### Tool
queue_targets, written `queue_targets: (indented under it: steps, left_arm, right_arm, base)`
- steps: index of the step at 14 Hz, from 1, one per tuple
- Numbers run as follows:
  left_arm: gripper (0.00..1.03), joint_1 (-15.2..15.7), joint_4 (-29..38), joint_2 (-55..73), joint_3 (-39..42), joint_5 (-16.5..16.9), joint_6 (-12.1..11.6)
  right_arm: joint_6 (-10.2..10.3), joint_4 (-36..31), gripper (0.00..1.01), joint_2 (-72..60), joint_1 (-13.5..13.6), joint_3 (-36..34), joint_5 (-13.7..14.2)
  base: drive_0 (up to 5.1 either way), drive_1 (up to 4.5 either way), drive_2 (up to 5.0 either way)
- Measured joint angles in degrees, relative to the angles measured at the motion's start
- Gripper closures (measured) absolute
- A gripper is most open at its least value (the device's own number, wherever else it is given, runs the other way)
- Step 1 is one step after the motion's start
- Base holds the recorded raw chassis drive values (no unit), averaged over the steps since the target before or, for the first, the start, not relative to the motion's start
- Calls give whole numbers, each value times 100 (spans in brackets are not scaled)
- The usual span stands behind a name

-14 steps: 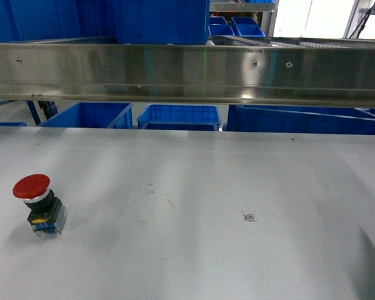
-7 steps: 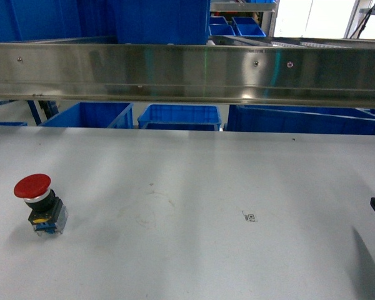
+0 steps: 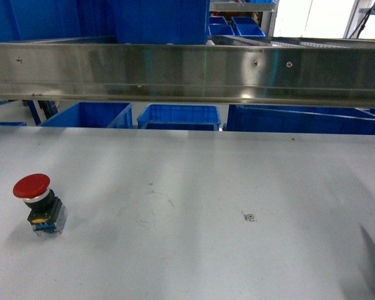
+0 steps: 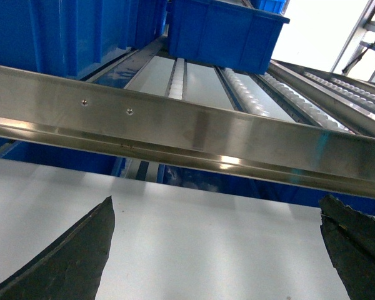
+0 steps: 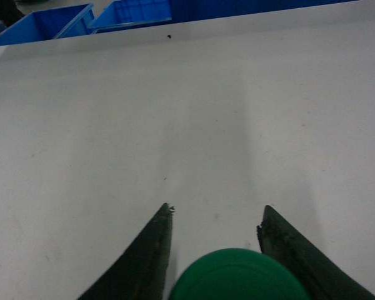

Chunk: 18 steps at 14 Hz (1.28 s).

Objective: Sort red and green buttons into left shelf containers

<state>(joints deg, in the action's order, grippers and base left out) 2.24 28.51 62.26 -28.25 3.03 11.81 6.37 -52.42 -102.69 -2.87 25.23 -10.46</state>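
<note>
Three views: one high and forward, two riding on the wrists.

The head camera looks forward and slanting down across the grey worktop, under a steel crossbar to blue bins beyond. The left wrist camera sits high, tilted slightly down at that same crossbar from close range. The right wrist camera hovers near the worktop, facing along it to the far edge, sharing those bins.

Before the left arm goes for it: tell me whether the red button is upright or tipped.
Upright. In the head view the red button stands on the table, its red cap on top and its base below.
</note>
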Motion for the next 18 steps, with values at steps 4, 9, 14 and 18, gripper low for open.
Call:
queue_targets:
  steps: [4,9,14,18]
  left_arm:
    - [5,0,2,0,0,0,0]
    - [5,0,2,0,0,0,0]
    - [5,0,-2,2,0,9,-2]
    - [5,-306,411,1012,2,-387,-59]
  right_arm:
    - [-42,9,69,31,68,-61,59]
    - [-385,1034,69,2496,223,-170,227]
    - [-529,1808,69,3851,326,-2,-144]
    - [-485,1751,69,3941,326,-46,-157]
  base:
    - [0,0,0]
    - [0,0,0]
    - [0,0,0]
    - [0,0,0]
